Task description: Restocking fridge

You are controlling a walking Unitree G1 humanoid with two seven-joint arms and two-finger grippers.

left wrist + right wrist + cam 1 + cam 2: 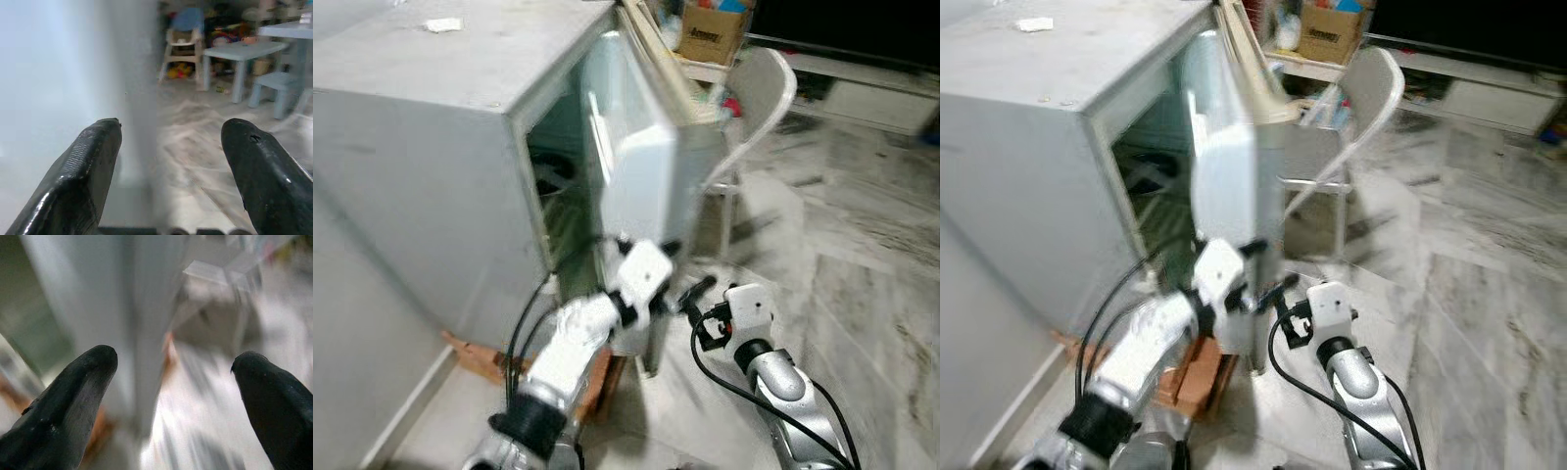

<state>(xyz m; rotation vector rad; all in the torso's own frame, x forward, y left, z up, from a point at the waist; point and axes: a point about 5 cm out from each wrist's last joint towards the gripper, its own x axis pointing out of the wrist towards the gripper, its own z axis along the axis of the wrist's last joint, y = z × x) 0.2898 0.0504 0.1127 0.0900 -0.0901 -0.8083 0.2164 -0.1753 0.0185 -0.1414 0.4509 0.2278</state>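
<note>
A small grey fridge stands on the floor with its door partly swung out; dark shelves show in the gap. My left gripper is at the door's lower edge, open. In the left wrist view the door's edge runs between the two fingers. My right gripper hangs just right of it, low by the door's bottom corner, open too. The right wrist view has the door edge between its fingertips. Neither holds anything. The pictures are blurred.
A white plastic chair stands close behind the door, with a cardboard box on a low shelf beyond. Wooden blocks lie under the fridge's front. Marble floor stretches to the right. A small table and stools stand farther off.
</note>
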